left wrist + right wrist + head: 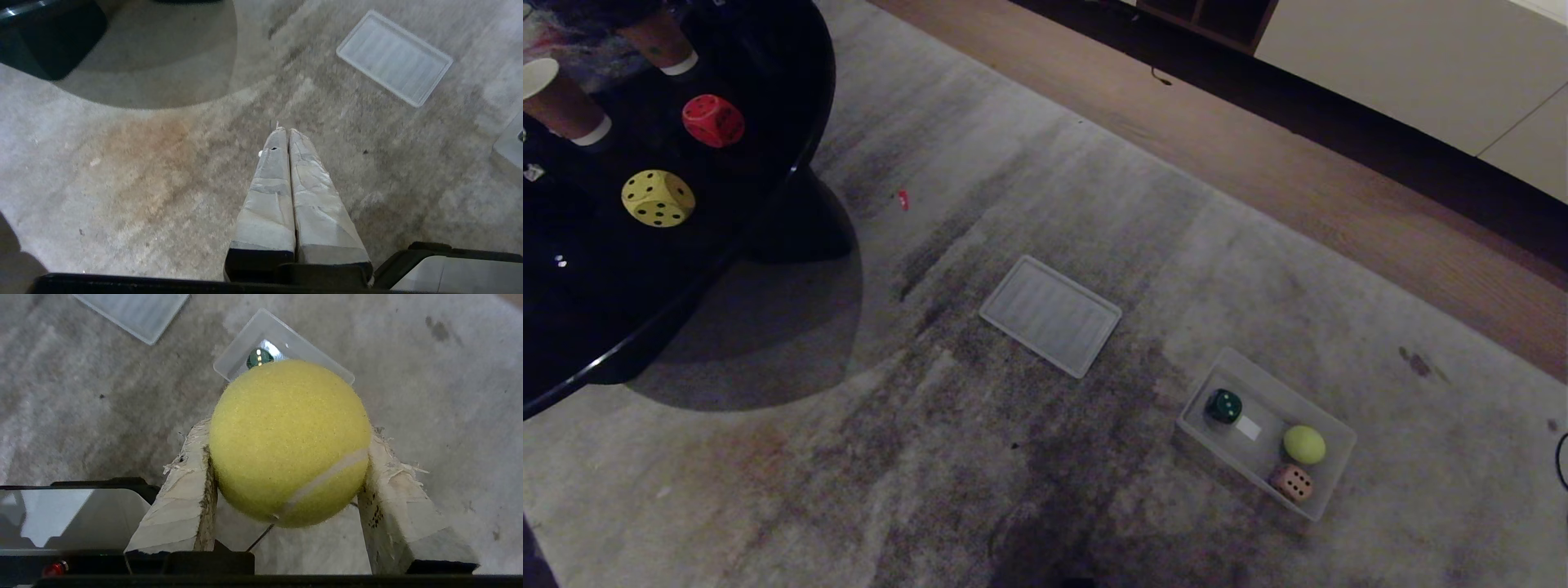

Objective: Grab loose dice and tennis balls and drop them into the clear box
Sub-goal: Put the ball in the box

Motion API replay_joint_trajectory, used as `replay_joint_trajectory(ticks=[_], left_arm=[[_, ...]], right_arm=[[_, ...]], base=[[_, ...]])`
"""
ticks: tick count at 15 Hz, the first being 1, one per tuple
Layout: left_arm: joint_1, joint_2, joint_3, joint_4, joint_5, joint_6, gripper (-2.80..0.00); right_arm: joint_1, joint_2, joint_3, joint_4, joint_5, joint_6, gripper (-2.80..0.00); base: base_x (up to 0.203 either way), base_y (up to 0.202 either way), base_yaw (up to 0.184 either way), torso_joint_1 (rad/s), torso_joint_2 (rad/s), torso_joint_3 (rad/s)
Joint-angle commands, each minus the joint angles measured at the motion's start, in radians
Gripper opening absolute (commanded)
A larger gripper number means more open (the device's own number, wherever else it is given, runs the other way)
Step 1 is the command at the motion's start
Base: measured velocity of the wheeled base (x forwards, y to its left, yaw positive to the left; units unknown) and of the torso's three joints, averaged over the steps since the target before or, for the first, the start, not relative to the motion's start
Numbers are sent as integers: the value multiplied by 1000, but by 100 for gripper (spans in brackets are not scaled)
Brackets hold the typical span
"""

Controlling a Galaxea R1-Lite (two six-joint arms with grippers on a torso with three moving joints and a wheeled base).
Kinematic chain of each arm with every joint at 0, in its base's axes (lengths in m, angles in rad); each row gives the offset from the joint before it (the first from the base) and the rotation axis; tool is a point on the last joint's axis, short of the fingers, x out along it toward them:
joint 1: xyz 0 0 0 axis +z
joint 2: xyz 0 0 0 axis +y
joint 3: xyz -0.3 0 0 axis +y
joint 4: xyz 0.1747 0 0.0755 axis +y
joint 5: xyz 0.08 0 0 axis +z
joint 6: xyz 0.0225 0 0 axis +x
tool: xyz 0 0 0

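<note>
Right claw carrying a ball, clear box ahead of and below it

The right claw (288,457) is clamped on a fuzzy yellow-green tennis ball (288,441). The transparent rectangular plastic clear box (241,355) sits on the carpet beyond the ball, part-hidden behind it, so the drop requires travel forward and down. The left claw (286,132), fingers together, hangs over bare carpet, well apart from the box.

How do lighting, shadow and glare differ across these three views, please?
Head view: dim; the black table casts a broad shadow on the carpet. Left wrist view: brighter, with that shadow's curved edge across the carpet. Right wrist view: evenly lit on the tennis ball, with glare inside the clear box.
</note>
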Motion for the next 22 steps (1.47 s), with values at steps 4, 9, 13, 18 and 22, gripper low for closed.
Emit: replay_joint_trajectory(ticks=[4, 9, 13, 18, 22], left_arm=[[0, 1, 2, 0, 2, -2, -280], [0, 1, 2, 0, 1, -2, -280], [0, 1, 2, 0, 2, -2, -280], [0, 1, 2, 0, 1, -2, -280], [0, 1, 2, 0, 1, -2, -280]], right_arm=[[0, 0, 0, 2, 0, 0, -280], [0, 0, 0, 2, 0, 0, -280], [0, 0, -1, 1, 0, 0, -280], [0, 0, 1, 1, 0, 0, -280], [0, 0, 1, 2, 0, 0, -280]], base=[[0, 0, 0, 3, 6, -201], [0, 0, 0, 2, 2, -197], [0, 0, 0, 1, 3, -197], [0, 0, 0, 2, 5, -195], [0, 0, 0, 2, 2, -196]])
